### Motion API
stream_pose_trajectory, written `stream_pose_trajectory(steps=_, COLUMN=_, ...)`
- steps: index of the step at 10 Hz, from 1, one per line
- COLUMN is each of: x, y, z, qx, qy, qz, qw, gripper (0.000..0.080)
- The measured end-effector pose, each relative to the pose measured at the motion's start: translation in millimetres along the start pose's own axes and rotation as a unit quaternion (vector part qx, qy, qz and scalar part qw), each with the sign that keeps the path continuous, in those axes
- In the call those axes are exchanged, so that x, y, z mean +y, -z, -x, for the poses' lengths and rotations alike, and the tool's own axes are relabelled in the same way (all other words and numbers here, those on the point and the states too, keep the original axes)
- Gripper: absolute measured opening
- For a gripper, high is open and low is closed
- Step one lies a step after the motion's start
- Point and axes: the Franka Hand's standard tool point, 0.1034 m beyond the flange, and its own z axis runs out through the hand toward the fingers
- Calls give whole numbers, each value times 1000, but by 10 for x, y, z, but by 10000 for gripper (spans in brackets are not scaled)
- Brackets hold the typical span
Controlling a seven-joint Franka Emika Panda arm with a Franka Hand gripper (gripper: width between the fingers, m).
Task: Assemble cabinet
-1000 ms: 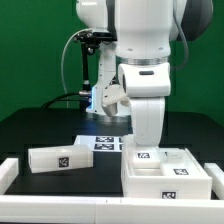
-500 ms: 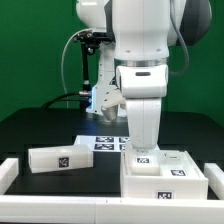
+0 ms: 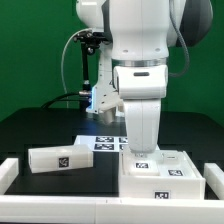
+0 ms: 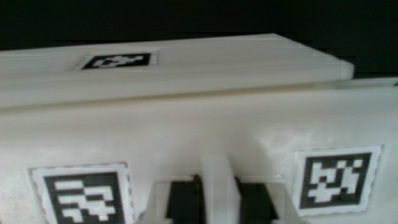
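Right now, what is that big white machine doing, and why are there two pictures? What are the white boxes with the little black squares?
The big white machine is a robot arm that puts furniture together. One picture comes from a camera standing away from the arm, so it sees the whole scene. The other comes from a small camera on the arm's wrist, so it sees things very close up. On the black table sits a white boxy cabinet of flat panels with square black-and-white tags on it. The arm reaches down right over it. A loose white cabinet piece lies apart from it, towards the exterior view's left. The thin flat white marker board behind them belongs to the rig, not the cabinet. In the wrist picture the two-finger gripper is shut, close to a tagged panel. It holds a thin white piece.
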Motion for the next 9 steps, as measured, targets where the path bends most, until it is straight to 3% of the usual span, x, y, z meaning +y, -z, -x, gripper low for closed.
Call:
stream_pose_trajectory(steps=2, x=31, y=-3, z=-2, qx=0, qy=0, qz=1, qw=1000, gripper=68)
stream_pose_trajectory(steps=5, x=265, y=12, z=-118, qx=5, qy=4, qz=12, qw=1000, gripper=68)
stream_pose_trajectory(steps=9, x=269, y=10, z=-421, qx=8, qy=5, qz=-12, qw=1000, gripper=68)
